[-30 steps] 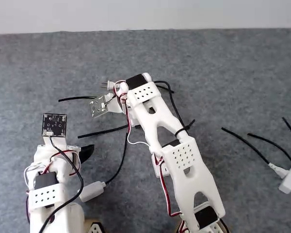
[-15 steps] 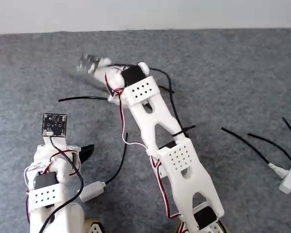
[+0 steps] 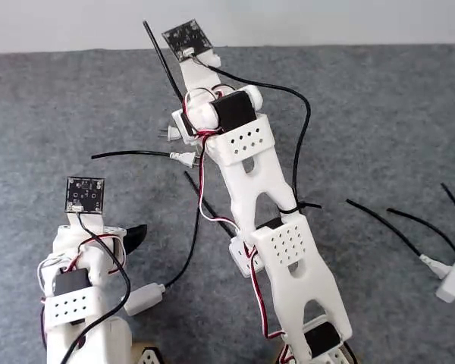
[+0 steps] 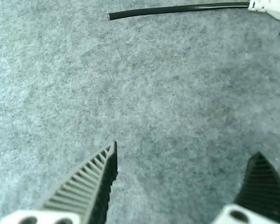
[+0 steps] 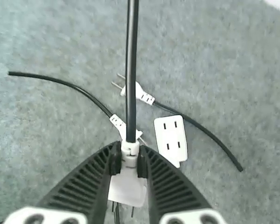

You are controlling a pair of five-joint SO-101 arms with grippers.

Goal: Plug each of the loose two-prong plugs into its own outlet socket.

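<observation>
We find the left hand (image 4: 184,158) nearest the bases, its jaws spread wide over bare grey counter (image 4: 130,93) and holding nothing. Farther out, the right hand (image 5: 127,156) is clamped on a white two-prong plug (image 5: 126,186), held above the counter, its black cord (image 5: 131,46) running away from the wrist. Beneath it lie a white outlet socket (image 5: 170,139), a loose plug (image 5: 115,120) just beside it and a second loose plug (image 5: 136,92) beyond, neither inserted.

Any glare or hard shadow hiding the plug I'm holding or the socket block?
Right wrist view: flat, even light, no glare; the plug in the right pincer and the slots of the socket block show unshaded. High view: only soft shadow on the carpet. Left wrist view: no glare.
</observation>
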